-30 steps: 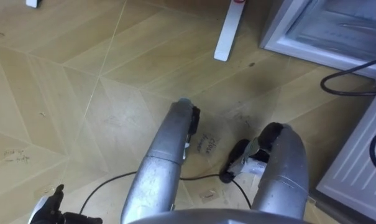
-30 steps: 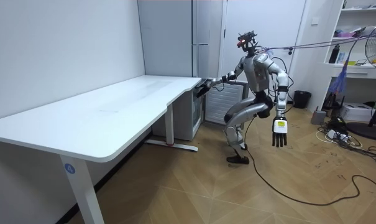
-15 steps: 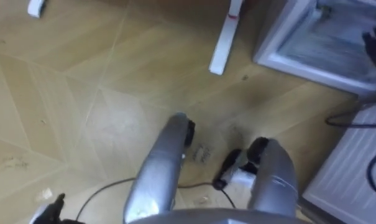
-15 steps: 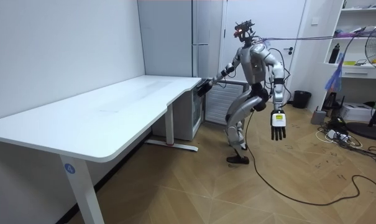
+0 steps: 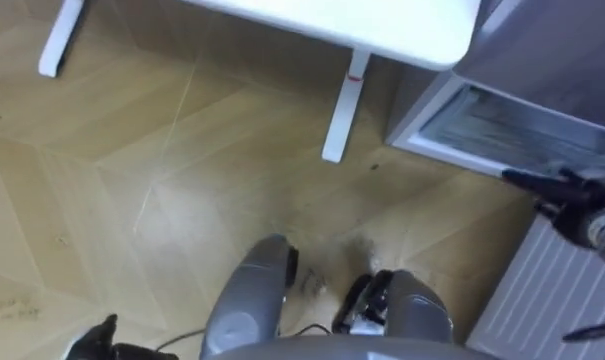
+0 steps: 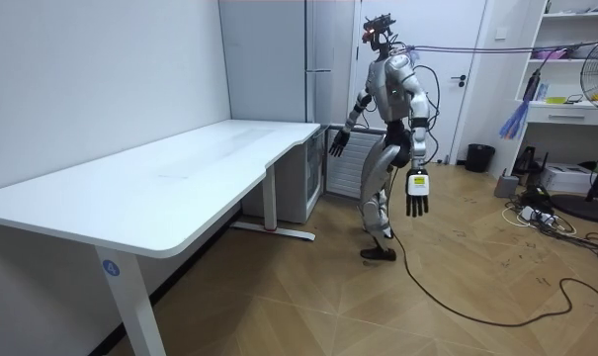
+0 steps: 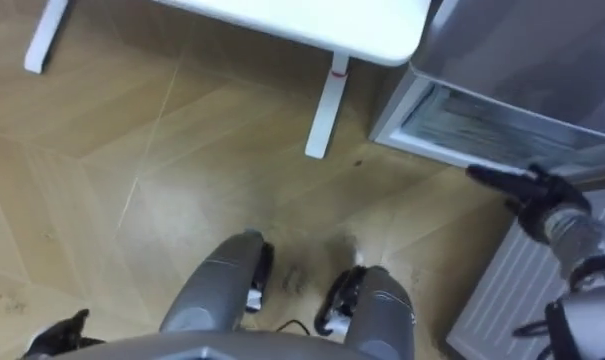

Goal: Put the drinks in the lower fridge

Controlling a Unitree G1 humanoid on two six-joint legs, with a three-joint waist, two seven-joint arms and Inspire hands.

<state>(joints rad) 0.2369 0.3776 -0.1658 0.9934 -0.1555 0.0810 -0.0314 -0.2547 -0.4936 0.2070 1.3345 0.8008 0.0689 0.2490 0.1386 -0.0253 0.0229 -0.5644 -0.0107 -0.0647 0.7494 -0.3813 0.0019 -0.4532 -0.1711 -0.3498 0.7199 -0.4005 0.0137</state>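
Right hand (image 5: 565, 190) first: in the left eye view it hangs at 3 o'clock, fingers stretched out straight and empty. Their tips aim at the open lower fridge (image 5: 487, 125) at 2 o'clock, near it but apart from it. The white table (image 5: 382, 22) crosses 12 o'clock, its leg (image 5: 340, 115) comes down just left of the fridge's frame, and a ribbed white panel (image 5: 547, 290) lies at 4 o'clock. My left hand (image 5: 100, 343) sits low at 7 o'clock, where I cannot read its fingers. The right eye view gives the same layout, my right hand's fingers straight and holding nothing. In the room view I stand upright on the wood floor (image 6: 279, 297) beside the table's end, in front of the tall grey fridge. My right hand reaches out at 10 o'clock from my waist, loose-fingered, and my left hangs straight-fingered and empty at 5 o'clock by my thigh. Neither hand holds a drink, and where the drinks stand I cannot tell. I'd expect bottles or cans: stiff, smooth, perhaps slick with cold, weighty when full. I'd take each round the middle of its body, kept upright.
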